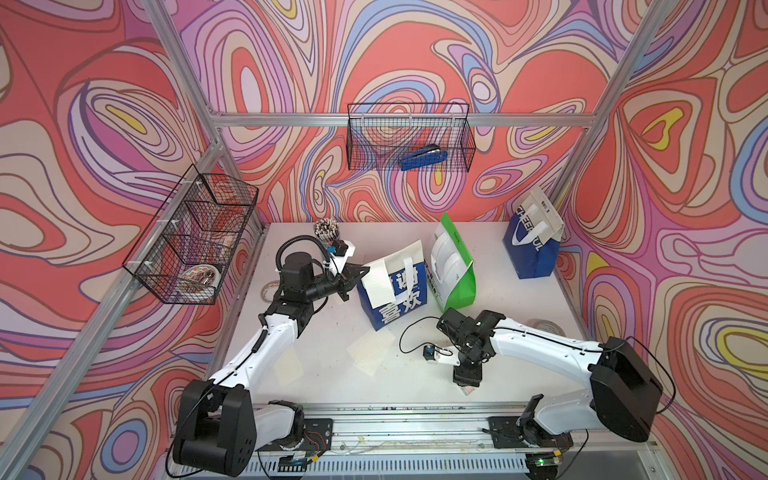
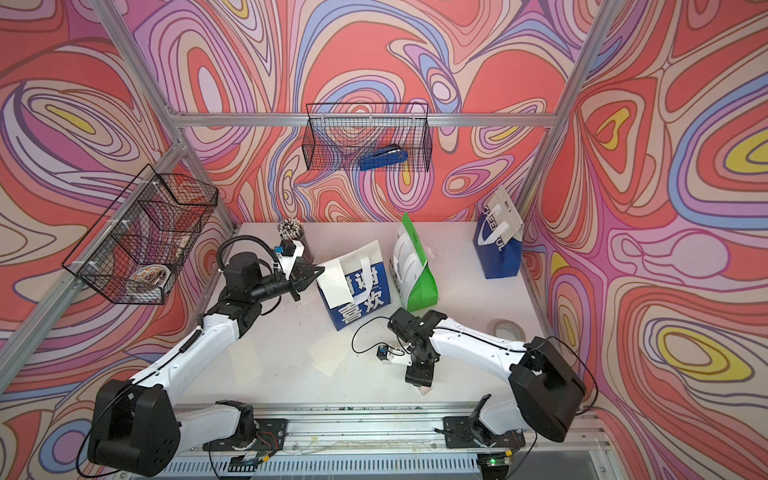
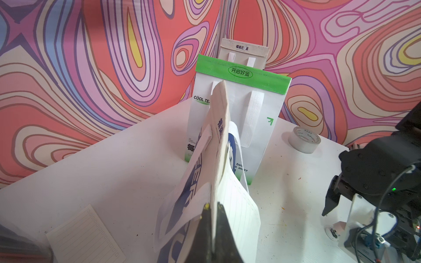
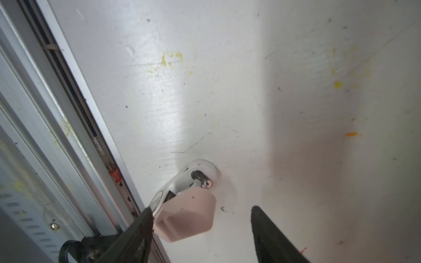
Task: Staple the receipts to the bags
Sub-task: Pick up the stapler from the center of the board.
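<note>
Your left gripper (image 1: 361, 272) is clamped on the top edge of the blue-white bag with Chinese characters (image 1: 397, 301), and it pinches a receipt (image 1: 377, 286) against the bag's face. That grip looks meant to hold slip and bag lined up so one staple can pass through both. The bag stands at a tilt in that grip.

Your right gripper (image 4: 202, 207) points down at the table (image 1: 498, 291) in front of that bag. Its jaws are apart, with what looks like a small pink stapler (image 4: 189, 216) lying between them, not gripped. You would likely close on it and bring it to the pinched edge.

Loose receipts (image 1: 372, 349) lie flat just in front of the bag, presumably for the green-white bag (image 1: 455, 270) just beside it and the CHEERFUL bag (image 1: 532, 249) well beyond. A blue stapler (image 1: 424, 158) rests in the wire basket (image 1: 361, 137) on the wall behind the bag.
</note>
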`<state>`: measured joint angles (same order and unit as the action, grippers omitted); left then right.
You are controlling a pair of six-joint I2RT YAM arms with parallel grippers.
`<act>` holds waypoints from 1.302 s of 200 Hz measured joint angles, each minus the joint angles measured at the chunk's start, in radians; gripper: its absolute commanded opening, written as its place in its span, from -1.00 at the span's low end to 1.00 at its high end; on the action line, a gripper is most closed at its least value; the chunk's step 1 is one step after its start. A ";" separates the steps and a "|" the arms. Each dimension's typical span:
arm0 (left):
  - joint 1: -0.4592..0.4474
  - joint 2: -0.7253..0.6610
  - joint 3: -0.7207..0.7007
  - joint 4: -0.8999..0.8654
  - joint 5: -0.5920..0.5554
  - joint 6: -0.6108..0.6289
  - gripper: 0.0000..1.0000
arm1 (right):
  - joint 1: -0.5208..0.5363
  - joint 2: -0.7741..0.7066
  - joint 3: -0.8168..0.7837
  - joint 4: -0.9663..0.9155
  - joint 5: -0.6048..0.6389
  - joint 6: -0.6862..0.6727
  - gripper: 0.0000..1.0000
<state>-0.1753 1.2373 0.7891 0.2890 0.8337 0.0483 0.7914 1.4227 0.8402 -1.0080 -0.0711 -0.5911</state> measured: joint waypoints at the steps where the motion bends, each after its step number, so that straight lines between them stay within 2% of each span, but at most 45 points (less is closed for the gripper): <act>1: 0.000 0.000 0.000 0.000 0.000 0.000 -1.00 | 0.000 0.001 0.000 -0.001 0.000 0.000 0.38; 23: 0.003 0.000 0.000 0.000 0.000 0.000 -1.00 | 0.002 0.023 0.000 -0.019 -0.022 -0.010 0.32; 52: 0.010 0.000 0.000 0.000 0.000 0.000 -1.00 | 0.002 0.032 0.000 -0.018 -0.040 -0.021 0.11; 68: 0.012 0.000 0.000 0.000 0.000 0.000 -1.00 | 0.004 0.043 0.000 -0.017 -0.038 -0.021 -0.14; 81: 0.013 0.000 0.000 0.000 0.000 0.000 -1.00 | 0.007 0.051 0.000 -0.013 -0.027 -0.024 -0.45; 107: 0.014 0.000 0.000 0.000 0.000 0.000 -1.00 | 0.011 0.053 0.013 -0.003 0.013 -0.043 -0.77; 142: 0.020 0.000 0.000 0.001 0.000 -0.001 -1.00 | 0.011 0.053 0.056 0.025 0.051 -0.104 -0.78; 165: 0.021 0.002 0.000 0.004 0.002 -0.005 -1.00 | 0.021 0.053 0.078 0.058 0.067 -0.192 -0.76; 211: 0.026 0.008 0.000 0.009 0.003 -0.012 -1.00 | 0.035 0.100 0.068 0.175 0.135 -0.364 -0.60; 218: 0.026 0.011 0.000 0.011 0.004 -0.015 -1.00 | 0.034 0.107 0.057 0.195 0.142 -0.381 -0.55; 245: 0.026 0.018 0.000 0.020 0.007 -0.020 -1.00 | 0.039 0.109 0.028 0.245 0.154 -0.415 -0.16; 260: 0.026 0.018 0.000 0.021 0.007 -0.023 -1.00 | 0.038 0.095 0.010 0.264 0.167 -0.403 -0.03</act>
<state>-0.1493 1.2556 0.7891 0.3099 0.8406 0.0257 0.8295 1.5181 0.8497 -0.7441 0.0956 -0.9939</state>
